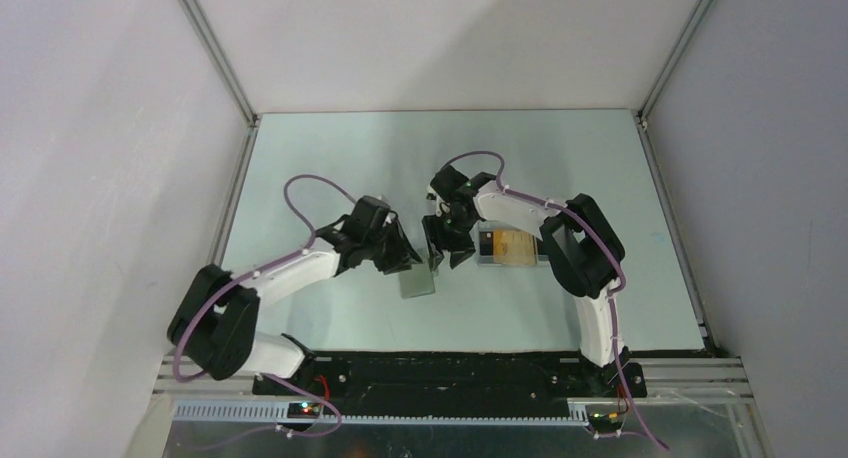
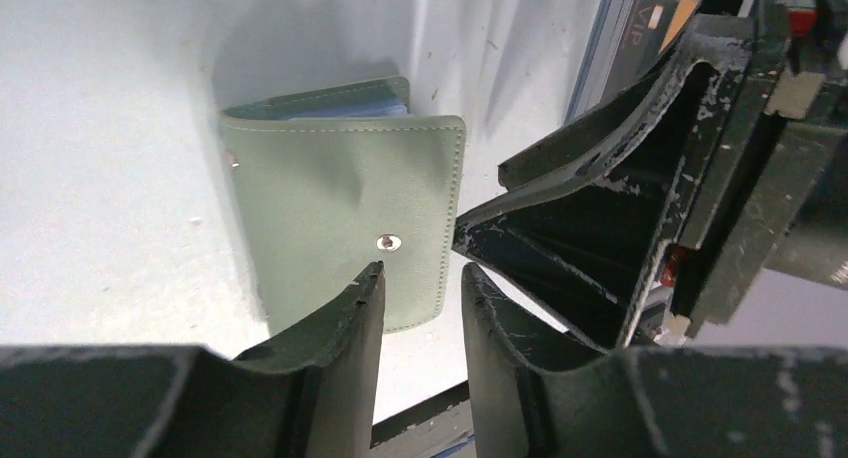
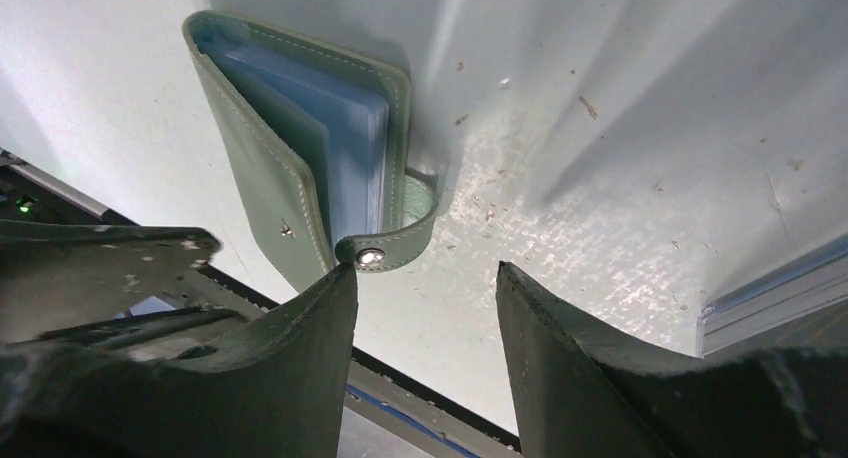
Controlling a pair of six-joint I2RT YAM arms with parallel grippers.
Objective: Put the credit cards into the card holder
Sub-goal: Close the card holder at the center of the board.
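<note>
The card holder (image 1: 418,282), a grey-green wallet, lies on the table between the two arms. In the left wrist view the card holder (image 2: 340,203) lies cover up, its snap stud just beyond my left gripper (image 2: 422,270), whose jaws stand apart with nothing between them. In the right wrist view the card holder (image 3: 300,128) gapes slightly and shows bluish sleeves. Its snap tab (image 3: 392,248) sits at the left fingertip of my open right gripper (image 3: 425,270). The credit cards (image 1: 512,246), orange-gold and one black, lie in a clear tray.
The clear plastic tray (image 1: 483,261) sits just right of the right gripper, its corner (image 3: 770,298) low in the right wrist view. The two grippers (image 1: 400,258) (image 1: 447,250) hang close together over the wallet. White walls enclose the table on three sides.
</note>
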